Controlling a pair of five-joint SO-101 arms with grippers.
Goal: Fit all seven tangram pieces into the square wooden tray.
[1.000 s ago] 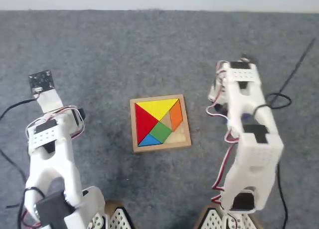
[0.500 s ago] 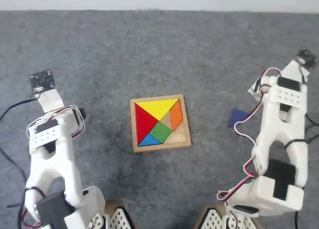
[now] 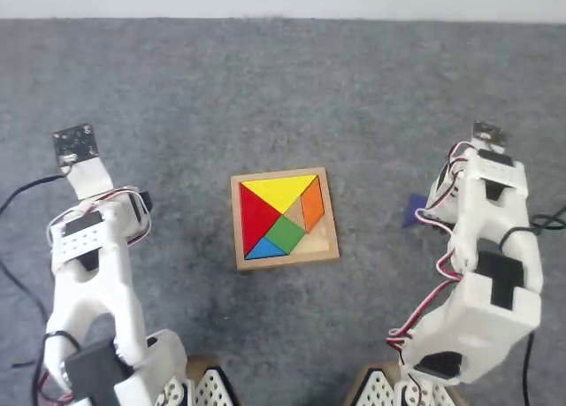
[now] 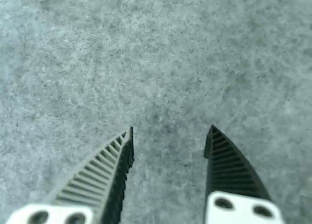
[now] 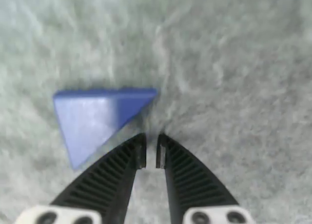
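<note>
Now the right arm had swung back inward, its right gripper (image 5: 150, 155) nearly closed and empty just beside the dark blue triangle (image 5: 92, 116), well right of the wooden tray (image 3: 235, 220); a pickup seemed next. The left gripper (image 4: 168, 136) hung spread apart, left of the tray

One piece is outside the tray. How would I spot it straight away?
Find the square wooden tray on the grey carpet, then look toward the right arm. Beside that arm, flat on the carpet, lies a dark blue triangle: the only coloured piece outside the tray.
</note>
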